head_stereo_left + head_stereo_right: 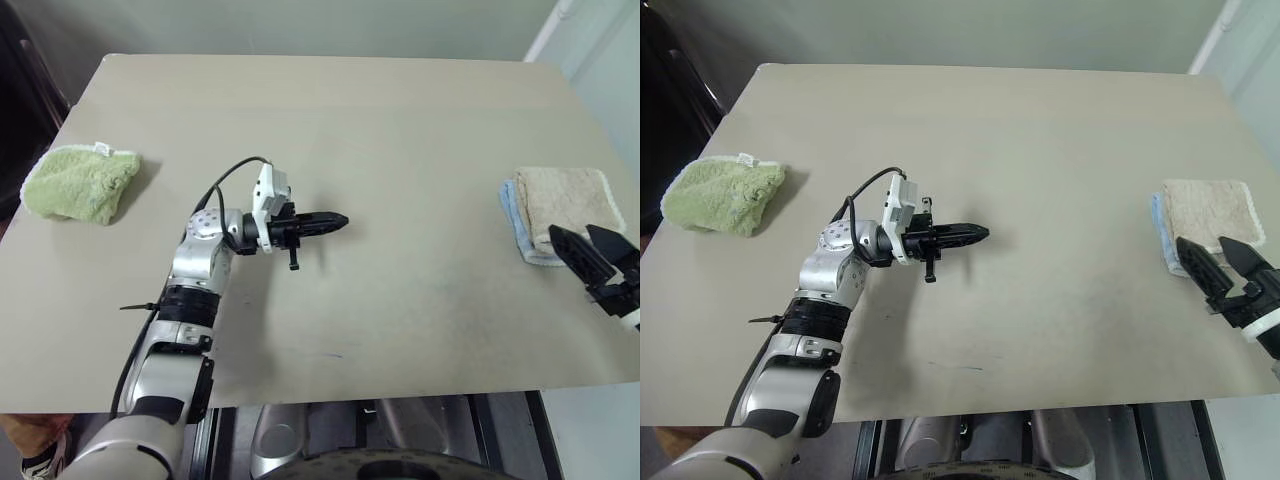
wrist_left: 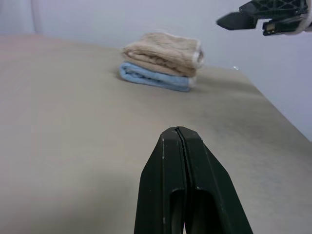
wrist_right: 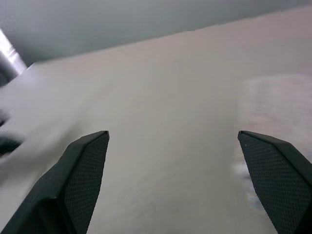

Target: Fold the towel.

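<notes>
The towel [image 1: 567,199] is beige ribbed terry cloth with a white stitched border. It is folded into a compact, thick rectangle and lies flat on top of a folded light blue cloth [image 1: 522,232], whose edge shows along its left and near sides. The stack sits near the table's [image 1: 400,130] right edge.

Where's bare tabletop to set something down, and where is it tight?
Widest free patch: middle of the table, between the shut left gripper and the folded towel stacked on the light blue cloth. The far strip beyond both is bare too. Tight spots: right edge, where the open right gripper hovers by the stack, and the left edge at the green cloth.
</notes>
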Tool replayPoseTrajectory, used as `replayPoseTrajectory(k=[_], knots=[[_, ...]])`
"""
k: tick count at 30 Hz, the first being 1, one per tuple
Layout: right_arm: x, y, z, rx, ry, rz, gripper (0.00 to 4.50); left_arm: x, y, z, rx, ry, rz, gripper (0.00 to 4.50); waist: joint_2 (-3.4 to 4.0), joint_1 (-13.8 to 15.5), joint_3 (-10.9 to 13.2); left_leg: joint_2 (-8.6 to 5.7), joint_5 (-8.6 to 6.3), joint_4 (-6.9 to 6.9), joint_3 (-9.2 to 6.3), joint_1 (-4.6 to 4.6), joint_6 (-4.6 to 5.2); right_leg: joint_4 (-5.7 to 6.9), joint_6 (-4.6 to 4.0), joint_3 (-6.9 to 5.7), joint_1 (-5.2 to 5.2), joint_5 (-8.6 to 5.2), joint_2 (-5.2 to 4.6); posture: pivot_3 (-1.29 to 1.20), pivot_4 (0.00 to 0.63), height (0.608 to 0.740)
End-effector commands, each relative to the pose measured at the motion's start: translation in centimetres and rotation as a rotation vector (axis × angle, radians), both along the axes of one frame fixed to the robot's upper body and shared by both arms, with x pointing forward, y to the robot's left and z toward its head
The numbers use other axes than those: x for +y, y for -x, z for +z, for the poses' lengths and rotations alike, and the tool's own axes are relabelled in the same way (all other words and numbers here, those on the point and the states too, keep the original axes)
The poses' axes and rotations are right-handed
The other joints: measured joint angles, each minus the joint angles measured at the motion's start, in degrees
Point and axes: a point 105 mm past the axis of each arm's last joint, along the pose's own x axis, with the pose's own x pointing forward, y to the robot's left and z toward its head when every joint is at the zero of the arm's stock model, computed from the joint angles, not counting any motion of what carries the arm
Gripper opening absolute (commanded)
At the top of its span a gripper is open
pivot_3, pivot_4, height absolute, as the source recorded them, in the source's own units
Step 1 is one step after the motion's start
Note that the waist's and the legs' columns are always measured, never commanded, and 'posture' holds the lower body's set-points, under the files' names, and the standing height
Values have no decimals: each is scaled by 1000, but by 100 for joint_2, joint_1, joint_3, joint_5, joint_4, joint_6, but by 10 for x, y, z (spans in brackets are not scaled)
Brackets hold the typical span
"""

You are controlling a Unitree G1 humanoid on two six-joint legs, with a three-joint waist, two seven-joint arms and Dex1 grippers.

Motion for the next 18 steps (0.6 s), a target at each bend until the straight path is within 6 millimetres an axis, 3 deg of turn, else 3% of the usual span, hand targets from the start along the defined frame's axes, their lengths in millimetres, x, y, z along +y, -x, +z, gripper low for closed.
replayPoseTrajectory(k=[1, 6, 12, 15, 18], knots=[[34, -4, 15, -125, 187, 152, 4477, -2, 8, 15, -13, 60, -30, 0, 0, -17, 0, 0, 0, 0, 2, 0, 0, 0, 1, 1, 0, 1, -1, 0, 150, 703], [65, -21, 18, -237, 300, 265, 4477, -3, 26, 17, -27, 48, -104, 0, 1, -15, 0, 0, 0, 1, 1, 1, 1, -1, 43, 0, -1, 26, -2, 0, 150, 703], [89, -31, 5, -244, 335, 412, 4477, 8, 26, 23, -66, 66, -63, 0, 0, 27, 0, 4, 0, 3, -1, 2, 2, -1, 48, -2, -2, 33, -3, 0, 150, 703], [94, -36, 2, -254, 321, 441, 4500, 13, 28, 24, -62, 54, -40, 588, 0, 23, 0, 4, 1, 7, -1, 2, 3, -1, 49, -2, -1, 37, -4, 0, 150, 703], [96, -41, 1, -255, 292, 462, 4500, 18, 30, 23, -61, 37, -24, 1605, 1, 19, 0, 6, 1, 5, 3, 5, 3, 0, 45, -2, -2, 40, -3, 0, 150, 703]])
